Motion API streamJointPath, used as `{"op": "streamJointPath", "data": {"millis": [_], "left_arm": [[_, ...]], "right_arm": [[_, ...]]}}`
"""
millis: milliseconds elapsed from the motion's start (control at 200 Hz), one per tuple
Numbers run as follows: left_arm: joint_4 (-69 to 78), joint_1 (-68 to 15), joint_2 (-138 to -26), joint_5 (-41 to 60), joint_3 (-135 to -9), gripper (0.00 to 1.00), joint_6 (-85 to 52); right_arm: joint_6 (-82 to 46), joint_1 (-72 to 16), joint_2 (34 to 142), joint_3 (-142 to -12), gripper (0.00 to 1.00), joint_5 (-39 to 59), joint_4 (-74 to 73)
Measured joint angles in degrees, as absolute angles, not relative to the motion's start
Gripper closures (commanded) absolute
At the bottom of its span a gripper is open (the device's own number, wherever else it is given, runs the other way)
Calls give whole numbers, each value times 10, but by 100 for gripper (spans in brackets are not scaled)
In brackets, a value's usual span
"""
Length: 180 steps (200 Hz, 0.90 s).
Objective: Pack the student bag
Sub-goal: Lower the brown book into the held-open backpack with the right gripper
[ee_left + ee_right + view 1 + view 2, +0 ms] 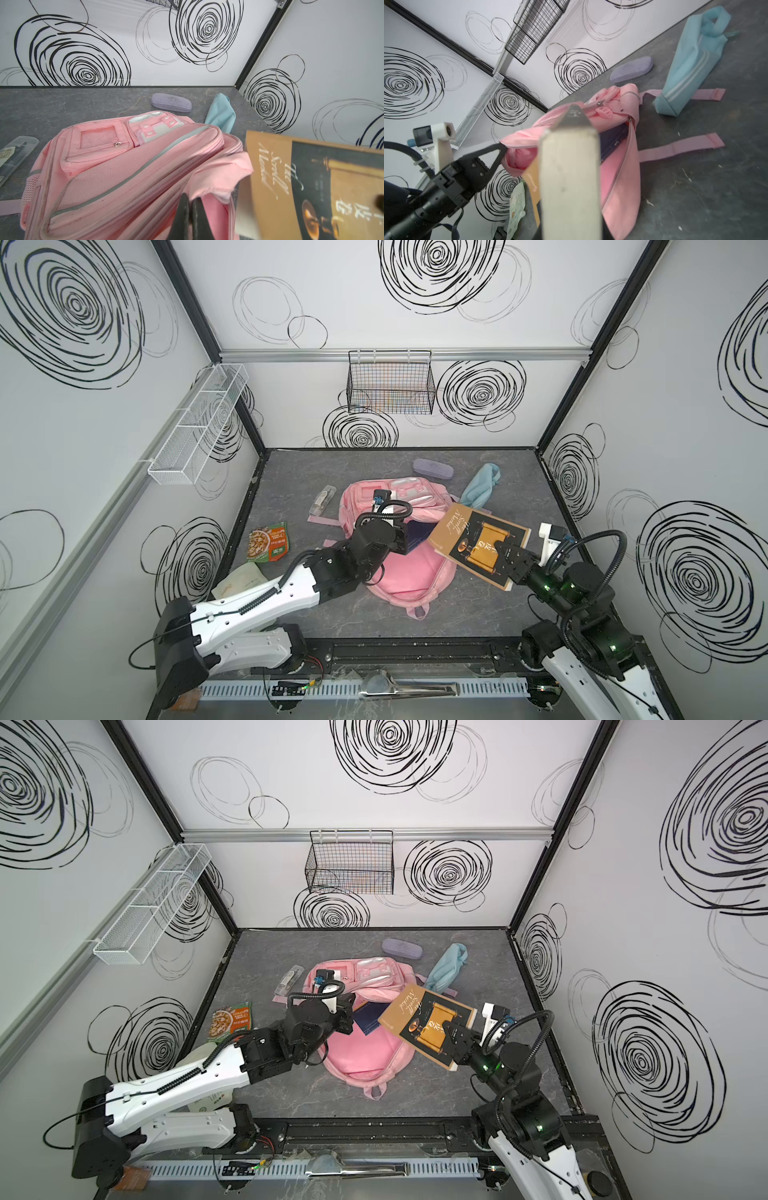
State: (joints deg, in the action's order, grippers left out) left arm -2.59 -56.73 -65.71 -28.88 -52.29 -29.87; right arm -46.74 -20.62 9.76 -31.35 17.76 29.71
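Observation:
The student bag (409, 578) (365, 1052), a pink backpack, lies in the middle of the grey table with its main opening gaping toward the front. My left gripper (400, 540) (190, 200) is shut on the pink edge of that opening and holds it up, as the right wrist view also shows (501, 149). A dark blue notebook (417, 537) lies inside the bag. My right gripper (509, 558) (454, 1036) is shut on a brown and black book (469, 539) (311, 187), held tilted just right of the opening. The book's pale page edge (569, 176) hides the right jaws.
A purple glasses case (432, 467) and a light-blue pouch (482, 485) lie behind the bag. A clear pen case (322, 499), a snack packet (268, 541) and a white packet (241, 580) lie to its left. A black wire basket (390, 383) and a white mesh shelf (199, 423) hang on the walls.

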Motion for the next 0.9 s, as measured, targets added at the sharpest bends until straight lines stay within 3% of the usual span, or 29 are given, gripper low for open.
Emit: {"op": "streamJointPath", "data": {"millis": [180, 325, 605, 900], "left_arm": [[-10, -570, -673, -293, -523, 100, -314], [-2, -578, -676, -297, -523, 100, -320], [-3, -604, -691, -309, -541, 100, -322], [-2, -621, -691, -306, -542, 100, -336]], "right_arm": [[-477, -206, 65, -318, 100, 194, 379], [-524, -206, 64, -273, 100, 247, 353], [-655, -207, 89, -138, 100, 283, 154], [-747, -252, 233, -91, 100, 206, -68]]}}
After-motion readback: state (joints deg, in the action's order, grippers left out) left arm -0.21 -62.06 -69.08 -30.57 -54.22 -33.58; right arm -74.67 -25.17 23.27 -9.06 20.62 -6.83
